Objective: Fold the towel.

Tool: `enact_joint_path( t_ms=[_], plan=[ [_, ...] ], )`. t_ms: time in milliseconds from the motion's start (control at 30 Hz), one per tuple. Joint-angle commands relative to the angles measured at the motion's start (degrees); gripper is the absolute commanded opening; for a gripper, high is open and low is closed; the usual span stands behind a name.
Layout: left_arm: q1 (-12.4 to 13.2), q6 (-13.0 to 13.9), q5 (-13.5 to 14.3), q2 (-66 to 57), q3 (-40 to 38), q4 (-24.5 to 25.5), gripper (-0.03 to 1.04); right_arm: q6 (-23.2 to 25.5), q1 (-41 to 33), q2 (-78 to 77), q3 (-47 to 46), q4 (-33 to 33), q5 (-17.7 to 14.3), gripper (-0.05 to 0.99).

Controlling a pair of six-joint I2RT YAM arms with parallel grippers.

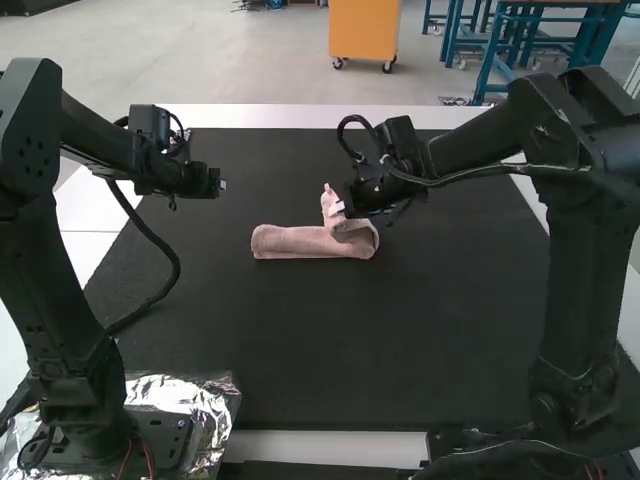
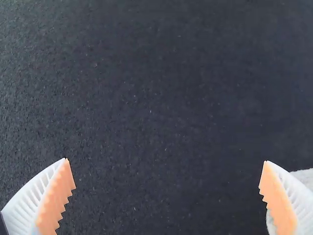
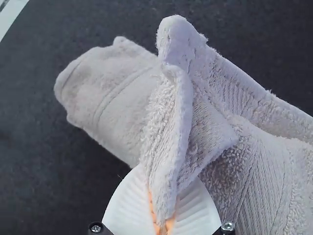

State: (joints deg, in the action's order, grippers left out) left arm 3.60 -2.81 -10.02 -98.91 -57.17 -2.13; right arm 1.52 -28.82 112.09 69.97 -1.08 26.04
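Note:
A pink towel point(image 1: 300, 241) lies bunched in a narrow strip near the mat's middle, its right part raised in a peak. My right gripper point(image 1: 343, 208) is at that raised part; in the right wrist view the gripper point(image 3: 163, 218) is shut on a pinched fold of the towel point(image 3: 117, 93). To the left of the towel, apart from it, is my left gripper point(image 1: 220, 184). Seen from its own wrist, the left gripper point(image 2: 166, 161) stands open over the dark mat with nothing between its fingers, and a pale edge of towel point(image 2: 306, 178) shows beyond one finger.
The black mat point(image 1: 330, 350) covers most of the white table point(image 1: 300, 115). Crumpled foil point(image 1: 185, 395) lies around the left arm's base at the near left corner. Cables hang from both arms, one looping low beside the left arm.

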Motion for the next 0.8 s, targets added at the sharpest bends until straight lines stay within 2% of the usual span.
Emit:
enact_joint_path(
  t_ms=[0, 533, 567, 600, 667, 767],
  plan=[
    [0.18, -0.62, 0.62, 1.97, 1.44, -0.51, 0.89, 2.44, -2.73, 2.69, 3.24, -0.59, 0.94, -0.03],
    [0.36, -1.67, 0.62, 4.69, 4.7, -4.9, 0.89, 4.11, -9.59, 12.1, 15.02, -1.29, 0.94, -0.02],
    [0.36, -1.76, 0.62, 4.69, 4.7, -4.9, 0.89, 4.19, -9.68, 12.18, 15.72, -1.29, 1.56, 0.01],
    [0.36, -1.76, 0.62, 4.69, 4.78, -4.99, 0.89, 4.11, -9.77, 12.27, 16.25, -1.29, 2.61, 0.13],
    [0.36, -1.85, 1.14, 4.69, 4.87, -5.52, 0.89, 4.11, -9.77, 12.18, 16.95, -1.29, 2.7, 0.39],
    [0.36, -1.94, 1.41, 4.87, 4.96, -5.87, 0.89, 3.84, -9.24, 11.31, 17.65, -1.55, 4.19, 0.6]
  ],
)
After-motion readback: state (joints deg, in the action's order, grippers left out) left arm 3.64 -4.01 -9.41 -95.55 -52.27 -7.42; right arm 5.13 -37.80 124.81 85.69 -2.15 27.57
